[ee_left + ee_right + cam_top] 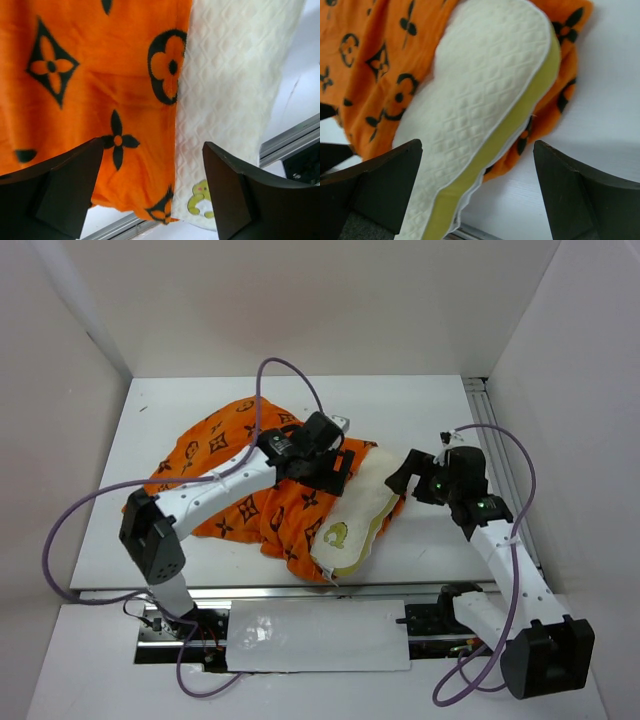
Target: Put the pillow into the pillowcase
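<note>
The orange pillowcase (215, 455) with dark flower motifs lies crumpled across the middle of the white table (440, 550). The cream quilted pillow (355, 520) with a yellow-green edge sticks out of its right side, partly covered by the cloth. My left gripper (340, 465) hovers open over the seam where the pillowcase (90, 75) meets the pillow (230, 90), with nothing between its fingers (75, 185). My right gripper (408, 478) stands open just right of the pillow. In its own view the pillow (485, 85) and pillowcase (365, 50) lie below the wide jaws of the right gripper (477, 147).
An aluminium rail (300, 592) runs along the table's near edge, with a white plate (315, 635) in front of it. Another rail (500, 440) lines the right edge. White walls enclose the table on three sides. Purple cables (290, 370) loop over the arms.
</note>
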`<act>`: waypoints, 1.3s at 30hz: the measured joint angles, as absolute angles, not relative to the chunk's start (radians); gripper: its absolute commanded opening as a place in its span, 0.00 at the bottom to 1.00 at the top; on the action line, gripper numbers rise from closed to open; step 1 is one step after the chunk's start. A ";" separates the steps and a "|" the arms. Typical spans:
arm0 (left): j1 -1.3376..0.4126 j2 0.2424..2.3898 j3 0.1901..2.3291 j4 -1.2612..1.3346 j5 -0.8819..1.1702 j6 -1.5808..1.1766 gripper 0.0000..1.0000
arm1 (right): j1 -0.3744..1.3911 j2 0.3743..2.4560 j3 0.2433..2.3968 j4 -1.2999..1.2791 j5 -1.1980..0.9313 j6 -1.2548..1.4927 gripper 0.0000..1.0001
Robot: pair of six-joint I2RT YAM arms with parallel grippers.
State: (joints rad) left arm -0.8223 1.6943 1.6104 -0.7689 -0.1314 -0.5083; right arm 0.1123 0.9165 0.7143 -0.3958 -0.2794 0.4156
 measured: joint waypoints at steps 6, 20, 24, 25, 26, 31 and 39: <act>-0.822 1.888 1.667 -0.758 -0.080 -0.486 0.54 | 0.183 0.941 0.697 -0.331 -0.368 0.503 0.99; -0.822 1.940 1.790 -0.849 -0.114 -0.503 0.00 | 0.341 0.993 0.556 -0.277 -0.384 0.607 0.82; -0.838 1.870 1.775 -0.851 -0.117 -0.500 0.00 | 0.383 1.075 0.483 -0.079 -0.439 0.659 0.42; -0.842 1.855 1.776 -0.847 -0.116 -0.500 0.00 | 0.404 1.124 0.485 -0.023 -0.451 0.663 0.20; -0.852 1.837 1.781 -0.849 -0.118 -0.499 0.00 | 0.422 1.160 0.488 0.026 -0.455 0.663 0.10; -0.907 1.808 1.884 -0.902 -0.150 -0.492 0.00 | 0.506 1.206 0.492 0.304 -0.440 0.701 0.00; -1.013 1.802 2.188 -1.062 -0.206 -0.443 0.00 | 0.729 1.155 0.398 0.930 -0.151 0.685 0.00</act>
